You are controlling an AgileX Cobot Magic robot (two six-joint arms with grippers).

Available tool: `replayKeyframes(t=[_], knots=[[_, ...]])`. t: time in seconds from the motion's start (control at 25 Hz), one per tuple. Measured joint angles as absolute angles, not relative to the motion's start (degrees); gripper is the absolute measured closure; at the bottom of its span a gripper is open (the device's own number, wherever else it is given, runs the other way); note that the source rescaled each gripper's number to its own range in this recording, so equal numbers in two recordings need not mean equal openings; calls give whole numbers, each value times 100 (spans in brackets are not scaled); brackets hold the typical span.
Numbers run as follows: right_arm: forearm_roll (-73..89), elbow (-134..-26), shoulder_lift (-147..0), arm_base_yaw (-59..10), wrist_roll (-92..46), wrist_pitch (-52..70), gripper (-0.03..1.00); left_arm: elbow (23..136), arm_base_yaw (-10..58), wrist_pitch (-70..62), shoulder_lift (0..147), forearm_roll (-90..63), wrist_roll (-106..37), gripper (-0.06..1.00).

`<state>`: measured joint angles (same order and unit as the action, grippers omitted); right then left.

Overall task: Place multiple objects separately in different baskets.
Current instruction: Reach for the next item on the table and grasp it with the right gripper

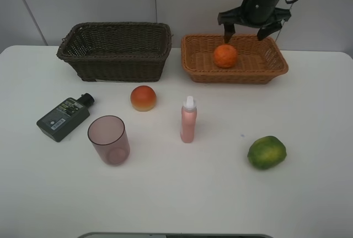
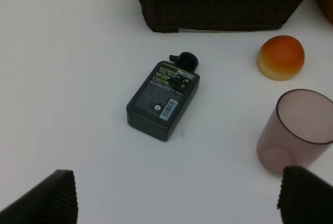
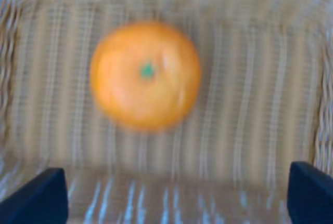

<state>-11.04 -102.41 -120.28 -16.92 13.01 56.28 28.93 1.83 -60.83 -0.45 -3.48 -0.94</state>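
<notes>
Left pincer (image 2: 176,195) stands wide open, empty, over the white counter (image 2: 62,78). Right pincer (image 1: 243,38), upper right, hangs open above the orange-tan basket (image 1: 276,67); round orange tangerine (image 1: 225,56), green stem spot, lies loose inside it.

White table (image 1: 220,194) with upright pink bottle (image 1: 188,122); behind it dark basket (image 1: 116,67), tan basket (image 1: 237,75); to its left peach (image 1: 143,98), cup (image 1: 109,140), flat bottle (image 1: 63,117); right, green fruit (image 1: 267,152).

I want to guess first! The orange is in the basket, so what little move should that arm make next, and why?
Probably lift away toward the green fruit: the right gripper hangs open over the tan basket, the tangerine lies free inside, nothing held.
</notes>
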Motion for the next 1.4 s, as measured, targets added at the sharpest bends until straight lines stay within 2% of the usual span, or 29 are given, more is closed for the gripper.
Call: replayKeyframes(t=[0.24, 0.68, 1.04, 1.4], knots=[[-1035, -9674, -11333, -2029, 1301, 6159, 7, 2893, 183, -6083, -45, -348, -94, -4], [-925, -7025, -9465, -2501, 1695, 5729, 7, 2893, 183, -6083, -45, -348, -94, -4], [-1089, -5440, -8891, -2500, 2368, 5067, 6, 2893, 183, -6083, -45, -348, -94, -4], [-797, -4388, -8821, -2279, 2508, 4246, 0, 2893, 183, -6083, -45, -348, -94, -4]])
